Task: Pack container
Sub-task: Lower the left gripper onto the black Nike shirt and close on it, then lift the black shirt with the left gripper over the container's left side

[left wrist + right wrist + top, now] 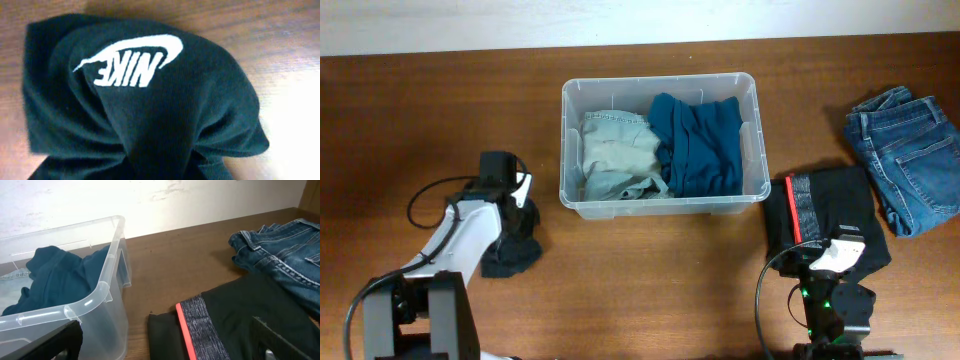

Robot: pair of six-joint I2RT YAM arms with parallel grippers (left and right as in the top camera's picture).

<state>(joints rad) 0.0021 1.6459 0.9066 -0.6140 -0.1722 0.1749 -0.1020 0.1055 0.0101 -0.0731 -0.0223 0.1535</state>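
The clear plastic container (pixel 661 204) stands at the table's middle, holding a pale green garment (pixel 615 152) and a teal garment (pixel 698 140). My left gripper (pixel 524 206) is left of the container, down on a black Nike garment (pixel 512 254). In the left wrist view that garment (pixel 150 100) fills the frame and bunches at the bottom centre, hiding the fingers. My right gripper (pixel 839 252) is open over black shorts with a red and grey waistband (pixel 820 205). In the right wrist view its fingers (pixel 167 345) are spread wide above the shorts (pixel 235 315), beside the container (pixel 100 287).
Folded blue jeans (pixel 908 155) lie at the far right and also show in the right wrist view (pixel 280 250). Bare brown table lies between the container and the black Nike garment. A pale wall runs behind the table's far edge.
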